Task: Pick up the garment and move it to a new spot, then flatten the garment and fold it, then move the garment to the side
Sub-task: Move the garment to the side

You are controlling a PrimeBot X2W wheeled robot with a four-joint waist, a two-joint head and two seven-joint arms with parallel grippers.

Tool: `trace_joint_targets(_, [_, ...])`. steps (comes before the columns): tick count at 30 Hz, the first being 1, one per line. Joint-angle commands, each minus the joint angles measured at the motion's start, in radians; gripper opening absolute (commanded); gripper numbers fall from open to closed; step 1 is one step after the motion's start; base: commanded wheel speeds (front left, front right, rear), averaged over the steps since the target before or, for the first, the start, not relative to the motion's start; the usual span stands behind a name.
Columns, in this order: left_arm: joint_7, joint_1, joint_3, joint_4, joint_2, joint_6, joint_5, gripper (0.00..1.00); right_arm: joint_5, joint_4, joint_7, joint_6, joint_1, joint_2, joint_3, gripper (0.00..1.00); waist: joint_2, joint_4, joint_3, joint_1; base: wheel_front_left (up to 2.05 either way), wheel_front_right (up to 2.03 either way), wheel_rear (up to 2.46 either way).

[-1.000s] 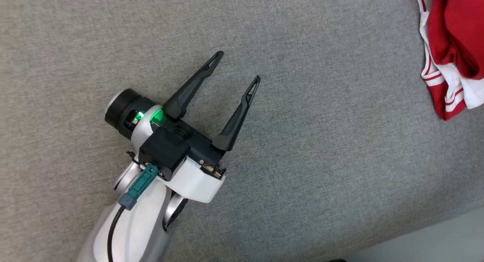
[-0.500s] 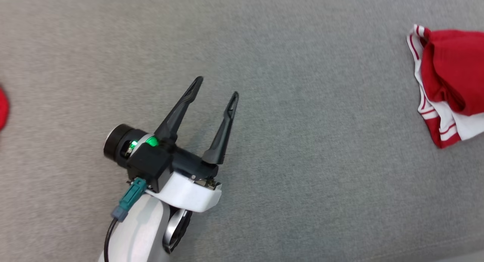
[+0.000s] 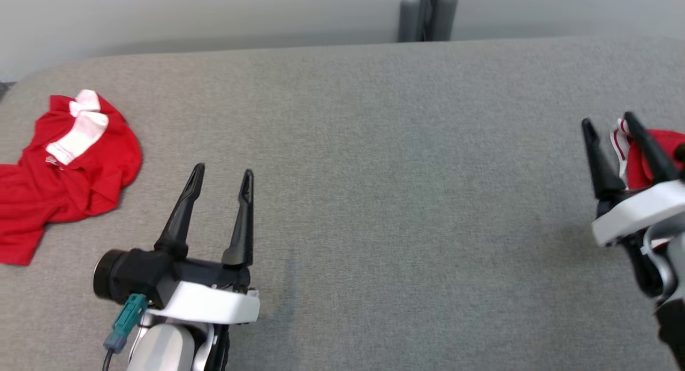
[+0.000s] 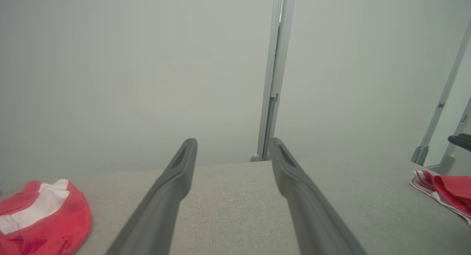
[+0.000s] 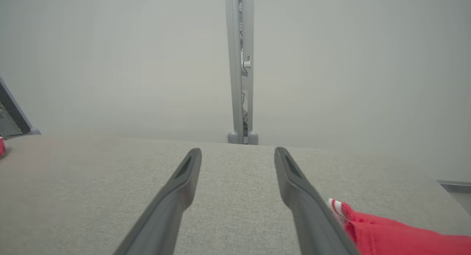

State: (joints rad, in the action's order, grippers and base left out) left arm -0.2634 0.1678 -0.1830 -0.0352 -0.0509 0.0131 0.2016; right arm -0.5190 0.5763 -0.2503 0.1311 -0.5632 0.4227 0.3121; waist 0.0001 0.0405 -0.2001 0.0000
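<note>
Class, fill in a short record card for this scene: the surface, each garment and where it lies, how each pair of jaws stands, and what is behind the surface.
surface: grey fabric surface
garment one: red garment with white collar, crumpled, at the left end
garment two: red-and-white striped garment, at the right end, close by the right jaws; contact cannot be told
left jaws: open, empty, over bare fabric
right jaws: open, holding nothing
behind: grey post against a pale wall

I've got the whole middle of the grey fabric surface free to pass over from near edge to far, with a crumpled red garment taking up the left end, a red-and-white garment bunched at the right edge, and a grey post standing just beyond the far edge.
</note>
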Motion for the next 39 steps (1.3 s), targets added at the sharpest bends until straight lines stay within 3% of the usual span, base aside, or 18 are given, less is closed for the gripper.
trace_joint_targets(1, [-0.002, -0.023, 0.016, -0.004, -0.003, -0.007, 0.007, 1.00, 0.013, -0.037, -0.009, -0.001, 0.049, -0.026, -0.025, 1.00, -0.0001, 0.029, 0.036, 0.0000, 0.00, 0.00, 0.00])
trace_joint_targets(7, [-0.002, -0.075, 0.028, -0.013, -0.001, 0.000, 0.019, 1.00, 0.109, -0.183, -0.015, -0.001, 0.216, -0.148, -0.146, 1.00, -0.0001, 0.058, 0.065, 0.0000, 0.00, 0.00, 0.00])
trace_joint_targets(8, [-0.002, -0.082, 0.029, -0.018, -0.002, -0.009, 0.031, 1.00, 0.139, -0.223, -0.016, -0.001, 0.254, -0.192, -0.179, 1.00, -0.0001, 0.064, 0.071, 0.0000, 0.00, 0.00, 0.00])
trace_joint_targets(16, [-0.002, -0.113, 0.013, -0.039, -0.002, -0.025, 0.038, 1.00, 0.265, -0.366, -0.015, -0.001, 0.381, -0.302, -0.236, 1.00, -0.0001, 0.070, 0.084, 0.0000, 0.00, 0.00, 0.00])
trace_joint_targets(39, [-0.002, -0.111, -0.003, -0.044, -0.001, -0.046, 0.043, 1.00, 0.311, -0.394, -0.016, -0.001, 0.411, -0.349, -0.224, 1.00, -0.0001, 0.062, 0.079, 0.0000, 0.00, 0.00, 0.00])
